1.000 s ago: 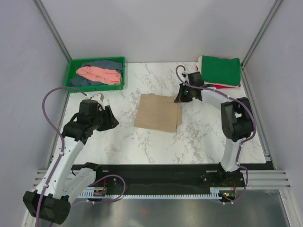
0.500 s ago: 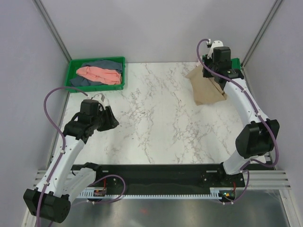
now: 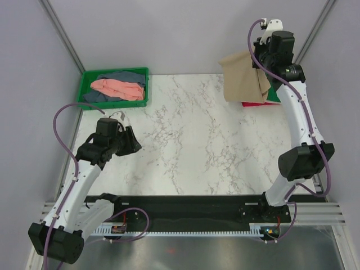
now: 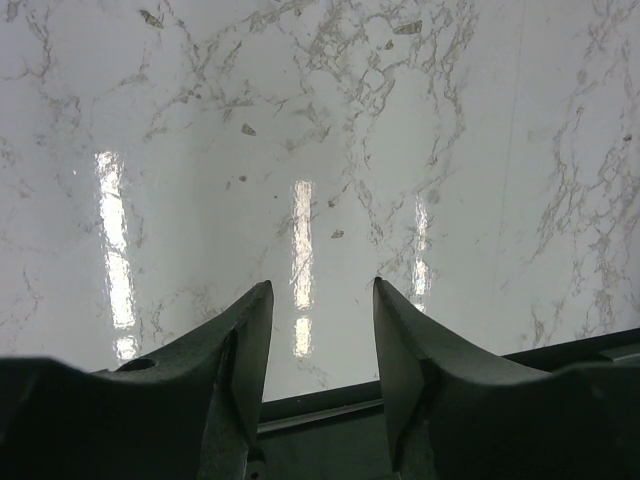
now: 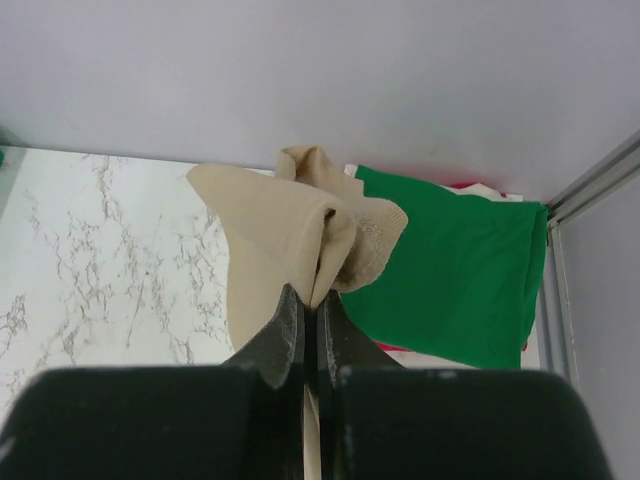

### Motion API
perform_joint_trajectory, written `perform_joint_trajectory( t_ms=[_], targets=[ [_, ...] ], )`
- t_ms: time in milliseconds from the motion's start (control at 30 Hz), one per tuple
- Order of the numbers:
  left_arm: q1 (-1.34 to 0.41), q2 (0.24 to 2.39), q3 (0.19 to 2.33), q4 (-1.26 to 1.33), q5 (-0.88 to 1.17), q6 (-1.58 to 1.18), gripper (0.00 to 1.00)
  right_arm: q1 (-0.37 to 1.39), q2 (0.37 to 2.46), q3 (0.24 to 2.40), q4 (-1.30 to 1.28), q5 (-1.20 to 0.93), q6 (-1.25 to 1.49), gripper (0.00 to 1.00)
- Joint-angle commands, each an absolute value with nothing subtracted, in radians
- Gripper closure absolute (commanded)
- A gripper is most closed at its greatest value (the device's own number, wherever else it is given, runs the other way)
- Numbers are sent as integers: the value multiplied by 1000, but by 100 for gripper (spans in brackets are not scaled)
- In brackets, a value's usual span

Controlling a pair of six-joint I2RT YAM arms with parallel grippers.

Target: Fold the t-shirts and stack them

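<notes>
The tan shirt (image 3: 243,77) hangs bunched in the air at the far right corner, its top fold clamped tight in the right end effector (image 5: 308,296). Just below lies a flat green shirt (image 5: 450,270) on a red shirt (image 3: 253,104), close to the corner post. Open desk (image 3: 191,140) stretches leftward. The left end effector (image 4: 320,300) hovers over it, jaws apart, holding nothing. The far-left tray (image 3: 115,71) holds a crumpled pink shirt (image 3: 118,88) atop a grey-blue shirt (image 3: 121,76).
</notes>
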State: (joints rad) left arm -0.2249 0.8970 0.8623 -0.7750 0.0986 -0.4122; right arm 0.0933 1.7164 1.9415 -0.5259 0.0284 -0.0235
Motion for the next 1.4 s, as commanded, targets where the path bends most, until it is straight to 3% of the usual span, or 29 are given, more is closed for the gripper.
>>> perform_joint_trajectory(
  t_ms=[0,567,967,1367],
  targets=[
    [-222,897,861,-739,97,-417,48,84,1753,2028,-491,2,-48,100],
    [-222,920,862,-739,92,-417,50,28,1893,2213,-488,2,-83,100],
    [-222,950,862,-741,92,-419,50,-100,2036,2260,-459,-127,-49,100],
    [-222,989,861,-739,100,-419,50,-198,2252,2391,-277,-144,-8,100]
  ],
)
